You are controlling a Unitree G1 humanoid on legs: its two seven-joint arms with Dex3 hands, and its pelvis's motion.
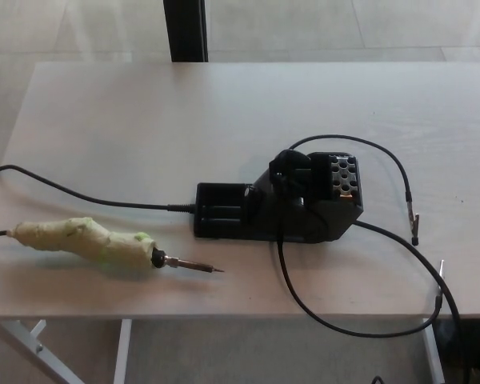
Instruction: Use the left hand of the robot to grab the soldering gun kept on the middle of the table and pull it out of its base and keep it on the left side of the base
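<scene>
Nearest, the soldering gun (92, 244) lies flat on the worktop (144, 104), tip toward the base (280, 204) and well left of it, seemingly unheld. Neither hand shows, so their state is unknowable. Placement looks done; nothing more seems called for.

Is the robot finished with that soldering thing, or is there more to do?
It looks finished. The soldering gun is out of its base and lies flat on the table to the base's left, tip pointing toward it. Neither robot hand is in view, so nothing is being held. Nothing obvious remains.
</scene>
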